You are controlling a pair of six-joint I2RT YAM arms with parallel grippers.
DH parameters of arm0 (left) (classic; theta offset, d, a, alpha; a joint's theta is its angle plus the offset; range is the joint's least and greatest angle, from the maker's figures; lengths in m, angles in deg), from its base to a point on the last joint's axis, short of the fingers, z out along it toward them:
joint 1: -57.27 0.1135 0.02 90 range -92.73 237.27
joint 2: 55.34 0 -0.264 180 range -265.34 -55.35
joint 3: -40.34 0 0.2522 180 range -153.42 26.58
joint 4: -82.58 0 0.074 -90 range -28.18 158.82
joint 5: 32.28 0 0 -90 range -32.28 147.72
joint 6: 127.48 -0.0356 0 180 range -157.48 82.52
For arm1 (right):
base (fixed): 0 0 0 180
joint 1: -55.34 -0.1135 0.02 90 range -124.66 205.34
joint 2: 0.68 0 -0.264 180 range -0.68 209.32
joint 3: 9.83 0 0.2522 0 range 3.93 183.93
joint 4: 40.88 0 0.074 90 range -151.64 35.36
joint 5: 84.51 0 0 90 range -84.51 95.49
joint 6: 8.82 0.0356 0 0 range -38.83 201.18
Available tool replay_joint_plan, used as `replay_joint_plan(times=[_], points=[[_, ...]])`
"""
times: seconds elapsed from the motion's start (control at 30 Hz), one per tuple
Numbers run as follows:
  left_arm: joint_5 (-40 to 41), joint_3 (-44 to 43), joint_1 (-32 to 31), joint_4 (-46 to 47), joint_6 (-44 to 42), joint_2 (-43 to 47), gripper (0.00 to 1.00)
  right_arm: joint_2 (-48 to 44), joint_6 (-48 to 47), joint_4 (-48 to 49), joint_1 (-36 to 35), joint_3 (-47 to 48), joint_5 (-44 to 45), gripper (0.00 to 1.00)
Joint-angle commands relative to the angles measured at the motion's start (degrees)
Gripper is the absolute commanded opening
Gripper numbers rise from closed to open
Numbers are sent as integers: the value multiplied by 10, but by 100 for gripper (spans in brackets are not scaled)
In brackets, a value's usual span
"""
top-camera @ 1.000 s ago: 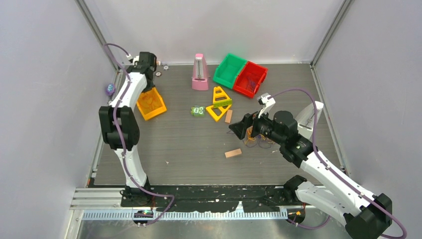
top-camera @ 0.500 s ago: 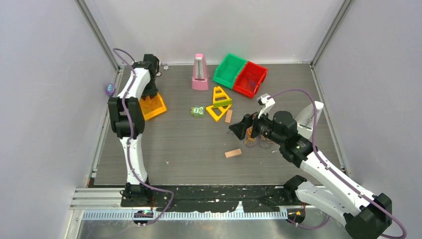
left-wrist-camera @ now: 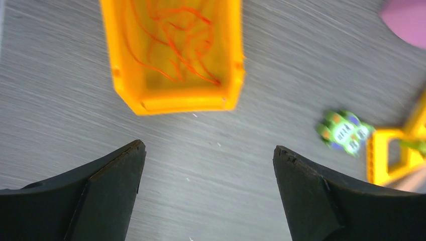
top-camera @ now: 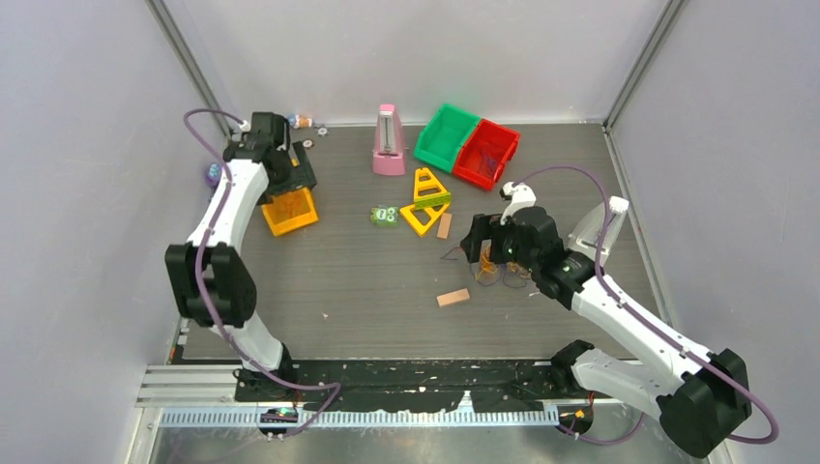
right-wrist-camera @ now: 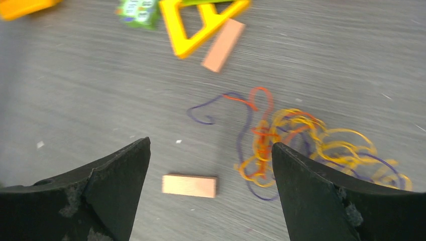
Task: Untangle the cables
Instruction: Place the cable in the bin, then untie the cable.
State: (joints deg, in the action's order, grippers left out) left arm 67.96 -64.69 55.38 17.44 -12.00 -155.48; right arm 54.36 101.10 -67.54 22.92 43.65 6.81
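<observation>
The cables (right-wrist-camera: 301,143) lie as a small tangle of yellow, orange-red and dark purple strands on the grey table, also in the top view (top-camera: 505,275). My right gripper (right-wrist-camera: 211,146) hovers open just left of the tangle, over a small wooden block (right-wrist-camera: 189,185), holding nothing. Several loose orange-red strands (left-wrist-camera: 176,45) lie inside the orange bin (left-wrist-camera: 176,103). My left gripper (left-wrist-camera: 208,148) is open and empty above bare table, just in front of that bin. From above, the left gripper (top-camera: 293,177) sits at the bin's far edge and the right gripper (top-camera: 481,244) beside the tangle.
A pink metronome (top-camera: 389,141), a green bin (top-camera: 446,136) and a red bin (top-camera: 486,153) stand at the back. Yellow triangles (top-camera: 425,201), a green toy (top-camera: 384,215) and two wooden blocks (top-camera: 453,297) (top-camera: 444,225) lie mid-table. Walls close in on both sides.
The left arm has swung its elbow out to the left, and its gripper now stands open by the orange bin. The right gripper has turned slightly and drawn closer over the tangle.
</observation>
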Motion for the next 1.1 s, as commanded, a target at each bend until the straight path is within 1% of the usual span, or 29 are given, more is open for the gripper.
replay_joint_plan(times=[0.0,0.03,0.17,0.3,0.4,0.43,0.47,0.57,0.63,0.7,0.73,0.77,0.8,0.83,0.9,0.93,0.97,1.0,1.03,1.07], points=[[-87,76,-50,79,0,100,100,29,28,-91,27,40,133,95],[-97,94,-63,94,-1,118,100,32,34,-98,41,37,139,95],[-181,171,-118,170,-23,178,99,36,45,-122,86,15,148,95],[-221,264,-189,273,-26,221,100,40,59,-124,131,-12,160,95],[-240,333,-244,372,-30,236,98,58,76,-122,161,-19,158,99],[-245,350,-258,398,-28,236,97,67,79,-119,166,-20,156,98],[-253,364,-272,422,-29,235,97,71,85,-116,175,-24,150,95],[-276,402,-289,495,-45,236,95,94,98,-90,183,-38,126,91],[-277,420,-291,510,-68,243,94,114,107,-67,184,-50,90,88],[-252,450,-291,550,-67,262,95,137,111,-37,184,-61,19,84],[-251,471,-291,583,-61,273,95,152,113,-25,182,-72,-7,82],[-258,495,-291,618,-59,282,95,158,116,8,180,-78,-52,78],[-264,513,-291,651,-56,290,95,167,119,27,170,-91,-72,75],[-268,529,-291,672,-53,294,95,170,125,59,162,-95,-100,70],[-275,554,-291,709,-47,296,96,176,131,90,97,-91,-112,64],[-286,563,-291,729,-44,292,96,177,131,99,79,-85,-111,63],[-295,567,-291,747,-39,284,96,177,131,105,39,-73,-113,62],[-306,561,-291,747,-38,277,96,177,130,112,21,-64,-116,62],[-316,554,-291,735,-39,271,96,177,129,112,-5,-48,-119,65],[-322,549,-291,732,-37,262,96,176,129,105,-14,-41,-119,67]])
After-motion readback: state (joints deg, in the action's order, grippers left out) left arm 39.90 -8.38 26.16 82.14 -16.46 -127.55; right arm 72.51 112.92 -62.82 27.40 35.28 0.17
